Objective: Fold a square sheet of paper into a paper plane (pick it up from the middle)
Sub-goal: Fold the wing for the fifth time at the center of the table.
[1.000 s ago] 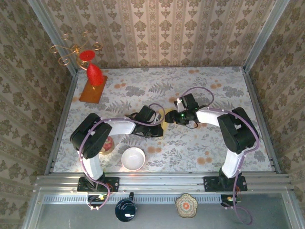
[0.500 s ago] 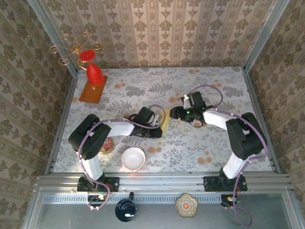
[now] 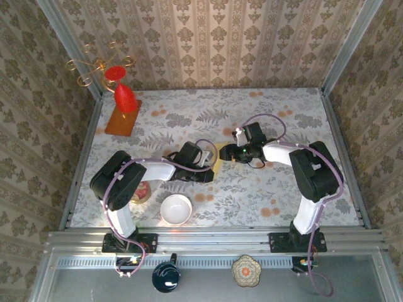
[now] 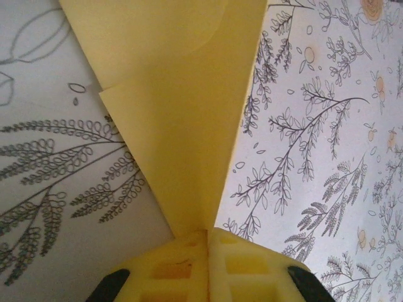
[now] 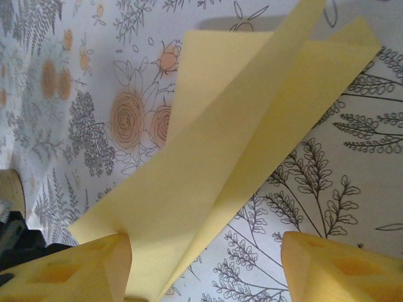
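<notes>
Left gripper (image 4: 208, 238) clamping closed on the narrow end of the pale yellow paper plane (image 4: 182, 126), right gripper (image 5: 206, 255) straddling its folded flaps with jaws apart, plane lying beyond the white bowl (image 3: 176, 209).

Paper plane (image 5: 220, 151) within wide-spread end effector (image 5: 204, 261)

Between left pincer (image 4: 208, 236) and right pincer (image 5: 204, 251), the paper plane (image 3: 219, 153)

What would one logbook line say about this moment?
stage: mid-fold | left gripper: shut on yellow paper, at its narrow end | right gripper: open, paper between its fingers | paper: creased, flaps lifted
</notes>
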You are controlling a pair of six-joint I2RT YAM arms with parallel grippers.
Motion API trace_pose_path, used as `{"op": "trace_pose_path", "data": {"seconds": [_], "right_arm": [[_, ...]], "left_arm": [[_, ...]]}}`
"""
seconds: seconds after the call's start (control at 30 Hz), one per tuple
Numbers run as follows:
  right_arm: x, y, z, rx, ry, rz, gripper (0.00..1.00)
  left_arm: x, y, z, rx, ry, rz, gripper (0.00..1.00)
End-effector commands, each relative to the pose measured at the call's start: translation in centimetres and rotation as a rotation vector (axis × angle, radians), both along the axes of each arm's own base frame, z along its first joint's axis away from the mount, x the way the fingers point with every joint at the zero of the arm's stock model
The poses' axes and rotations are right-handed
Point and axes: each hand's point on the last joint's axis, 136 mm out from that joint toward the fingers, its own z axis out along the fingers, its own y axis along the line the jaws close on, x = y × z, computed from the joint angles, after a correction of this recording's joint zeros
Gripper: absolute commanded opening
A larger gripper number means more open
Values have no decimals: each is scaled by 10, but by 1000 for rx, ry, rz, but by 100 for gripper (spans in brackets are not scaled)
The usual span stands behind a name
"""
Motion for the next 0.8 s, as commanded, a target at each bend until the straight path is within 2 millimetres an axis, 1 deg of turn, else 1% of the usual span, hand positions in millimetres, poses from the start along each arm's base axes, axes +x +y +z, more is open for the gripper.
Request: {"op": "trace_pose_path", "data": {"seconds": [0.0,0.1,0.17,0.37,0.6,0.77], "right_arm": [[4,11,2,-24,-28,69,67],[8,12,-9,-75,-10,51,67],[12,5,-20,-125,9,8,66],[13,-6,-41,-205,50,-67,64],[12,-11,-49,-234,72,-92,61],[10,-10,-51,-236,86,-92,60]], "left_arm": [[-4,11,-14,36,15,-2,9],[-4,11,-14,39,14,0,9],[-4,11,-13,39,14,1,9],[-3,11,-8,33,12,9,11],[1,11,11,13,5,63,22],[0,13,19,20,8,103,25]]}}
